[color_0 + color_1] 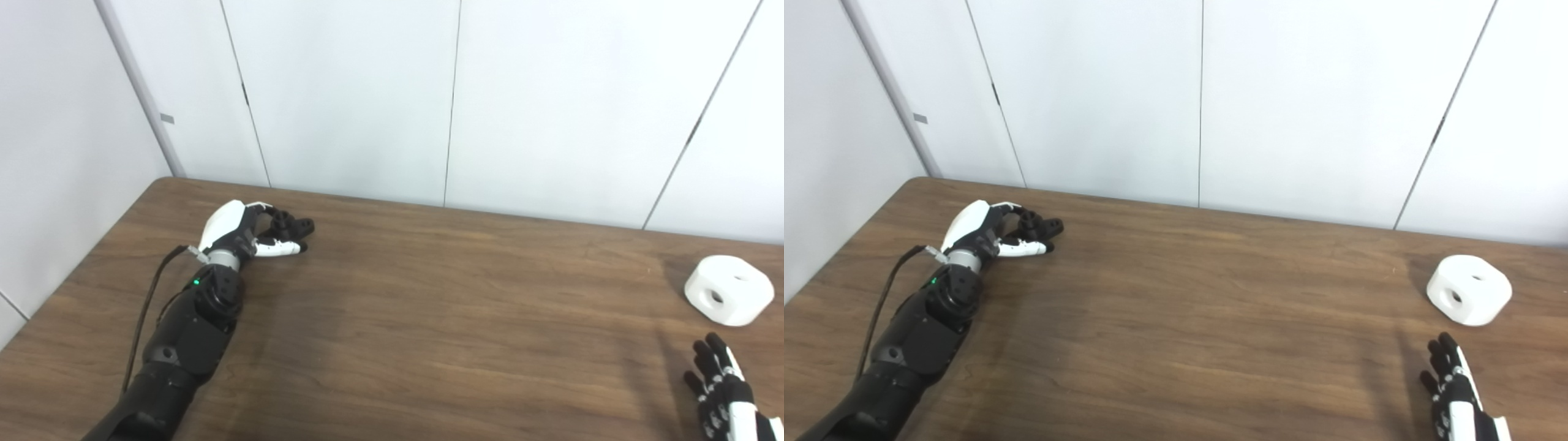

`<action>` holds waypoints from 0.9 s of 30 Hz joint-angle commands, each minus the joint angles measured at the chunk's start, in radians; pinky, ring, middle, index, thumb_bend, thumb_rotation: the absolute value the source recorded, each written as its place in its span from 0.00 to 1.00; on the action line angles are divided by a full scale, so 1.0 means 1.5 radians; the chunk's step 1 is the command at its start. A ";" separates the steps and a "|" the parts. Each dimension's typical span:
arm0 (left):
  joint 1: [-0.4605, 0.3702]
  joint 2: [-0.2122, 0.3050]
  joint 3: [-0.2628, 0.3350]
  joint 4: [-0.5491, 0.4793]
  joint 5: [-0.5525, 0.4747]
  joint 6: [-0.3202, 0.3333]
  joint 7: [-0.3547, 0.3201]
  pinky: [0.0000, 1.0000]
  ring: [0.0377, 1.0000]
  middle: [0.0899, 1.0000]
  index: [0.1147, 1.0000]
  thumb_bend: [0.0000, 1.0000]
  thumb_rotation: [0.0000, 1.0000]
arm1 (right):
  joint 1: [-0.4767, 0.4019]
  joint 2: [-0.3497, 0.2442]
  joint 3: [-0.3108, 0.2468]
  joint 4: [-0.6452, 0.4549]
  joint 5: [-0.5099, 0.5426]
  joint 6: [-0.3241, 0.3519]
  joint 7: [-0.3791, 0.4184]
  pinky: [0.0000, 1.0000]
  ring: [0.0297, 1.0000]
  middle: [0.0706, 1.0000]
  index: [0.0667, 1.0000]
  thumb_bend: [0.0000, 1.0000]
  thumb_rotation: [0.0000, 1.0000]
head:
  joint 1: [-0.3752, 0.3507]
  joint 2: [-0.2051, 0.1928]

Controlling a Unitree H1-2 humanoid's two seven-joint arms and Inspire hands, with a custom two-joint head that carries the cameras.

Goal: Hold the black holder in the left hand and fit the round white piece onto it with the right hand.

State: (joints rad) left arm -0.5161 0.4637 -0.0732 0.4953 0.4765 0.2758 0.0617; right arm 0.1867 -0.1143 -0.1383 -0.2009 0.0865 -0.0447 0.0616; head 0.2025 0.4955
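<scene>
A wide brown wooden bench (404, 318) fills the room's near side, set against pale wall panels (343, 92). The left arm (177, 343), black and thick, reaches across the bench's left part toward the far edge. Near the right edge sits the round white piece (729, 290), resting flat with a hole in its side facing us, untouched. The left hand (245, 236) lies at the far left of the bench, its fingers (278, 248) curled around the black holder (293, 225), which pokes out beyond them. The right hand (723, 386) hovers near the bottom right corner, just short of the white piece and apart from it, fingers (710, 355) spread and released, holding nothing.
</scene>
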 commanded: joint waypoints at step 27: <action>-0.042 0.027 -0.014 0.005 0.015 0.025 0.015 0.97 0.96 0.90 0.74 0.86 0.31 | 0.012 0.006 0.013 0.001 0.003 0.003 -0.015 1.00 0.99 0.96 0.96 0.54 1.00 | 0.004 0.005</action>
State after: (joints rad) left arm -0.5340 0.4655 -0.1011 0.5107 0.4838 0.3122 0.0666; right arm 0.1879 -0.1145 -0.1268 -0.2057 0.0908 -0.0408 0.0385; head 0.2071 0.5016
